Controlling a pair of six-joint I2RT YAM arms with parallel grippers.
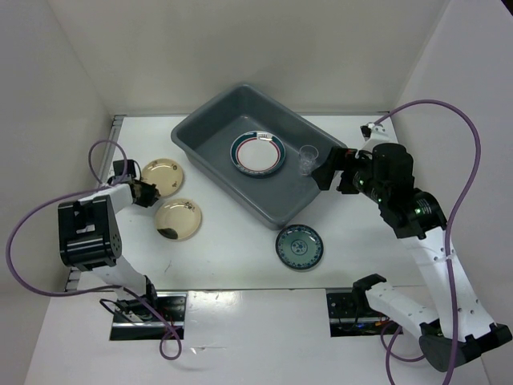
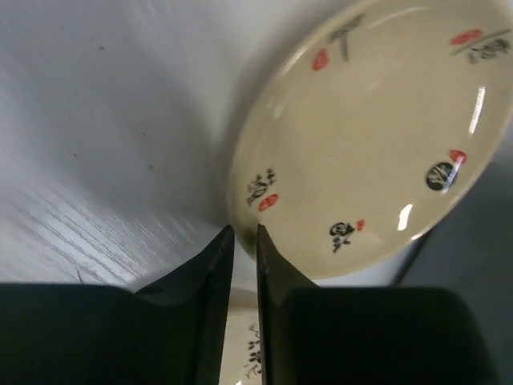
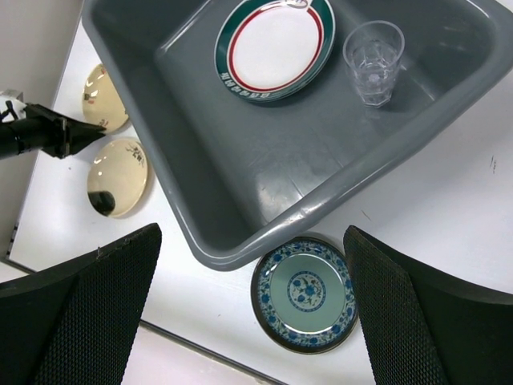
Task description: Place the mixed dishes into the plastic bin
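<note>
The dark grey plastic bin [image 1: 215,135] holds a white plate with a red-and-green rim [image 1: 258,154] and a clear cup [image 1: 309,159]. Two gold-cream plates [image 1: 163,175] [image 1: 177,218] lie on the table to its left. A small teal patterned plate [image 1: 299,246] lies by its near corner. My left gripper [image 1: 147,192] is shut, its tips [image 2: 244,233] at the rim of the far gold plate [image 2: 377,136], with nothing seen between the jaws. My right gripper [image 3: 250,241] is open and empty above the bin's right end. The teal plate has a dark patterned rim.
White walls close in the table at the left, back and right. Purple cables [image 1: 473,160] loop beside both arms. A metal strip [image 1: 116,128] runs along the table's left edge. The two arm bases [image 1: 148,309] stand at the near edge.
</note>
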